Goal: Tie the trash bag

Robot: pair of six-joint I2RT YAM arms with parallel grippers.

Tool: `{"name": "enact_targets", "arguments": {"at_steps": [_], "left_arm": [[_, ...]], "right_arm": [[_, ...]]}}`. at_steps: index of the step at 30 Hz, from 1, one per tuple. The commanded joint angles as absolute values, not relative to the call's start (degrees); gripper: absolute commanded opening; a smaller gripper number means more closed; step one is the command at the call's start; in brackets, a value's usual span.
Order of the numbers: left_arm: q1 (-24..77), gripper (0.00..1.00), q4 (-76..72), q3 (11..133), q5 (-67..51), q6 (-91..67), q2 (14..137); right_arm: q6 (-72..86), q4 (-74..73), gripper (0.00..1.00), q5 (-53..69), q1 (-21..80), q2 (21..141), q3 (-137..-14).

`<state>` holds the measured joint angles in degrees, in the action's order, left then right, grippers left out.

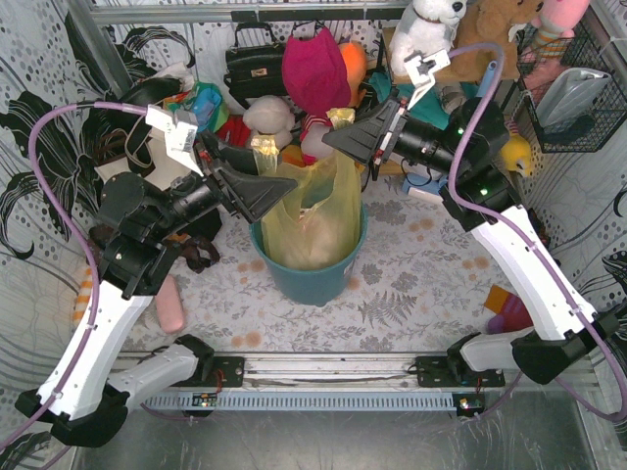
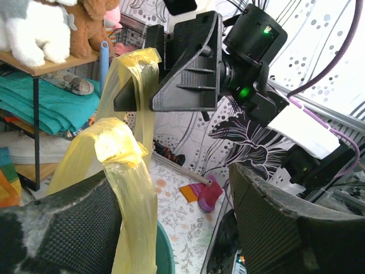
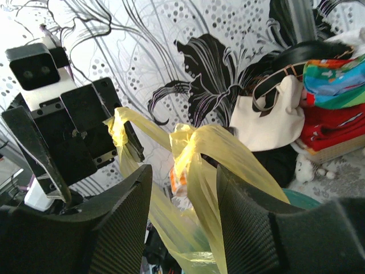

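Left and right jaws stand released around the bag's (image 1: pixel 315 223) flimsy, slippery handles (image 3: pixel 197 141) above the bin (image 1: pixel 318 286); they are likely best pinched near their tips.

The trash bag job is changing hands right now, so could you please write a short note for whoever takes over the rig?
Left gripper: open, one bag handle running loose between its fingers.
Right gripper: open, the other handle in its gap, apparently not pinched.
Trash bag: upright in the teal bin mid-table, both handles raised above the rim and apart.
Done: handles lifted clear of the bin.
Left: no knot shows; regrip, cross and tie the handles.
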<state>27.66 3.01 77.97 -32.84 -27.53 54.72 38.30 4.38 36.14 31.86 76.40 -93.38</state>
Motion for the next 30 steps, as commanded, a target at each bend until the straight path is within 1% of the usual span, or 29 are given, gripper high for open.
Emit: {"name": "enact_targets", "arguments": {"at_steps": [1,3,5,6,7,8,9,11,12,15,17,21,22,25,28,30], "left_arm": [[27.52,0.73,-3.01,76.51,-36.1,-29.0,56.44],[27.44,0.64,-4.37,76.67,-36.33,-30.06,57.49],[27.5,0.52,-4.76,77.91,-36.04,-30.17,58.52],[27.51,0.48,-4.66,79.01,-36.05,-29.94,59.09],[27.48,0.45,-4.2,80.51,-35.72,-29.31,59.78],[27.51,0.37,-3.55,82.29,-35.38,-28.61,60.45],[27.48,0.26,-2.52,84.56,-34.67,-27.94,61.31],[27.5,0.04,-0.13,89.62,-33.64,-26.76,63.28],[27.48,0.0,0.89,92.87,-33.15,-26.11,64.22],[27.51,0.0,1.83,96.76,-32.45,-25.79,66.14],[27.5,0.0,1.76,96.71,-32.39,-25.98,66.47],[27.51,0.0,-0.91,90.63,-31.88,-27.36,64.06],[27.45,0.02,-0.98,88.82,-30.86,-27.29,63.13],[27.44,0.03,-0.56,84.99,-27.06,-26.54,61.21],[27.46,0.02,1.05,85.73,-24.51,-24.94,61.66],[27.49,0.02,2.81,89.2,-22.34,-24.23,63.27]], "right_arm": [[39.15,5.98,0.44,41.47,32.0,76.1,-95.09],[39.79,7.39,0.3,40.92,31.99,75.79,-95.0],[40.13,8.59,0.23,40.13,31.99,75.83,-95.15],[40.25,9.02,0.2,39.63,31.99,76.08,-95.95],[40.19,9.22,0.14,39.03,31.99,76.48,-97.26],[40.05,8.81,0.04,38.46,31.99,77.06,-99.21],[39.57,7.53,0.0,37.06,31.99,77.68,-101.34],[37.78,5.08,0.0,34.55,31.99,78.63,-106.12],[37.03,4.48,0.0,33.28,32.04,78.78,-107.8],[34.03,2.05,0.0,30.04,32.02,78.52,-111.08],[32.8,1.36,0.0,28.76,31.99,77.17,-109.65],[33.04,4.68,0.0,27.55,31.99,72.67,-98.57],[33.11,5.74,0.0,27.19,32.04,71.69,-95.75],[33.4,7.88,0.0,25.69,32.02,69.6,-88.27],[33.3,8.07,0.0,24.52,31.99,69.6,-88.17],[32.77,7.21,0.0,24.03,31.99,70.93,-91.63]]}}
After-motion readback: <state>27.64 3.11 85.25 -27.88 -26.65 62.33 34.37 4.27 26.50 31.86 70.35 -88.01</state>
